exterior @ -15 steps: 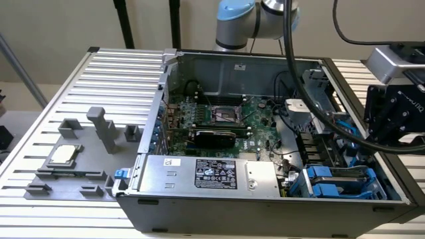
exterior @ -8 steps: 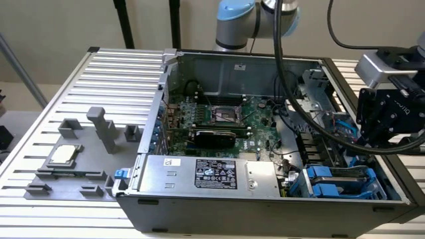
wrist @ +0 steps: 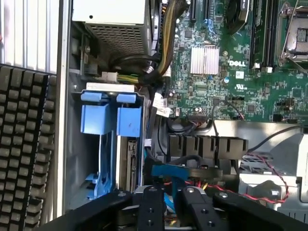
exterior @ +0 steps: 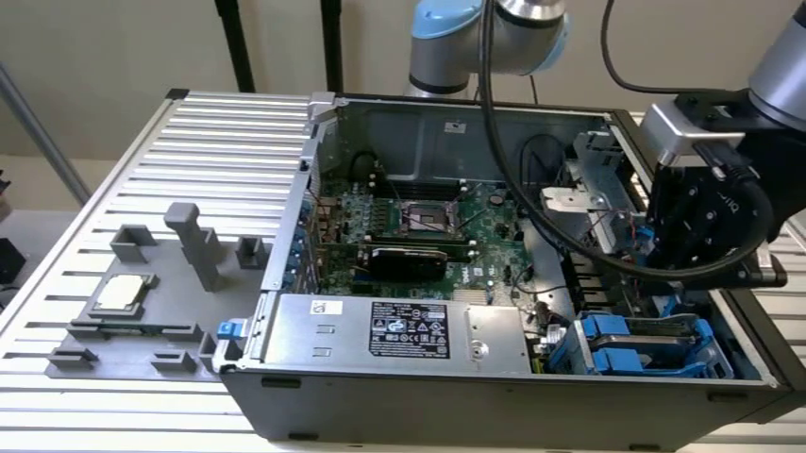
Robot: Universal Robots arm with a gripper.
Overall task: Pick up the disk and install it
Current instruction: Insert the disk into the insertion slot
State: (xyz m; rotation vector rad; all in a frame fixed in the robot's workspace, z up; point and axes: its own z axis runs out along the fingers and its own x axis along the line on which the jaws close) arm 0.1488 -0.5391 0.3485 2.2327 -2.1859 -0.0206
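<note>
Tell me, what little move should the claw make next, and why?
Probably a short sideways shift to line up over the disk. The claw hangs over the open case above loose cables, beside the bay where the blue-railed disk sits, not over it. I cannot tell whether the disk is fully seated.

Robotics lab bench, set for hardware assembly. Marked by slotted aluminium table [exterior: 189, 132], grey part fixtures [exterior: 189, 241] standing on it at exterior view's left, open computer case [exterior: 504, 387] with bare motherboard [exterior: 416, 226] beside them, robot arm [exterior: 492, 38] at far side, black stand poles [exterior: 230, 38] against plain wall [exterior: 101, 47].
</note>
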